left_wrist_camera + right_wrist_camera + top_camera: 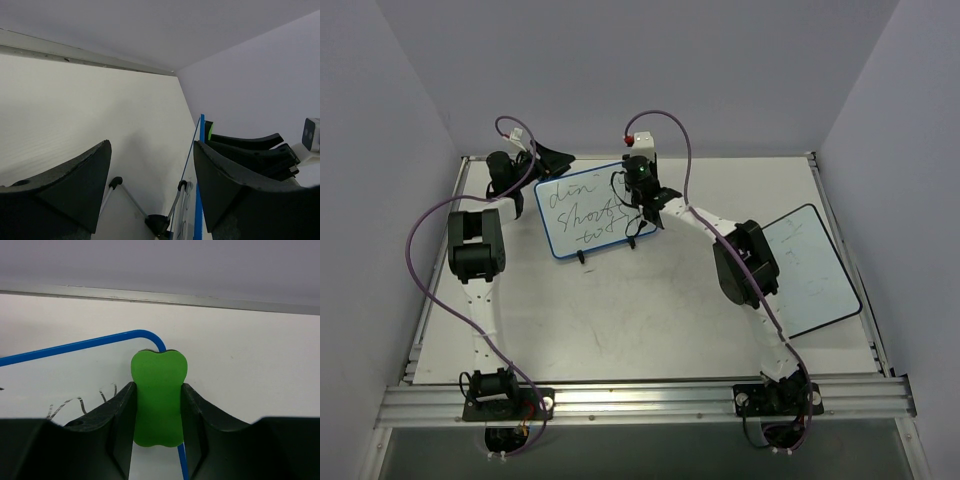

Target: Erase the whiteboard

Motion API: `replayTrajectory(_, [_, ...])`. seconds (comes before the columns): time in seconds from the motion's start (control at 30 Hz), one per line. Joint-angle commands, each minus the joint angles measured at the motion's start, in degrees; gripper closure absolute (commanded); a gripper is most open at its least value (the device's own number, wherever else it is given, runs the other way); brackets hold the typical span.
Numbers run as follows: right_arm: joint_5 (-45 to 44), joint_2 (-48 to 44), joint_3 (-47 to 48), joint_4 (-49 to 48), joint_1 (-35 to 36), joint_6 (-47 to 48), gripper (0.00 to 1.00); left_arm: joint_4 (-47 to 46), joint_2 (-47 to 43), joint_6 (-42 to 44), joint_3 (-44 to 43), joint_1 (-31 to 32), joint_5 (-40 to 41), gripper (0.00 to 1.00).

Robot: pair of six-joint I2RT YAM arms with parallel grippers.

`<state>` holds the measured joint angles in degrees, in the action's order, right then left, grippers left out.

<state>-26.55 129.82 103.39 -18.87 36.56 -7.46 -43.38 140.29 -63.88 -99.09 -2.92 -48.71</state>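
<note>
The whiteboard (582, 212) stands propped on small black feet at the table's far middle, blue-framed, with black handwriting (578, 205) on its face. My right gripper (642, 203) is at the board's right edge, shut on a green eraser (159, 400). In the right wrist view the eraser rests at the frame's rounded corner (145, 333), with pen strokes (80, 405) to its left. My left gripper (550, 158) is at the board's far left corner, behind it. Its jaws (150, 150) stand open, the board's blue edge (201, 145) and wire stand (157, 220) showing between them.
A second white board with a black frame (812, 268) lies flat at the table's right, partly under my right arm. Grey walls enclose the table on the left, back and right. An aluminium rail (640, 400) runs along the near edge.
</note>
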Motion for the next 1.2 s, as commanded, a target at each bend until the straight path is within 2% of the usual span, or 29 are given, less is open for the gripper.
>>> replayTrajectory(0.0, [0.3,-2.6,0.0,-0.6,-0.3,-0.3,0.95,-3.9,-0.3,0.9,-0.3,0.4,-1.4,0.25])
replayTrajectory(0.67, [4.7,1.0,3.2,-2.0,6.0,-0.1,0.95,-4.3,0.2,0.7,-0.5,0.8,-1.7,0.25])
replayTrajectory(0.93, [3.8,1.9,4.4,-0.7,5.5,0.9,0.95,-4.1,0.2,0.8,-0.8,0.8,-1.8,0.25])
replayTrajectory(1.17, [2.7,-0.3,0.8,-1.8,2.8,0.3,0.95,-4.3,0.4,0.7,-0.7,0.8,-1.9,0.25])
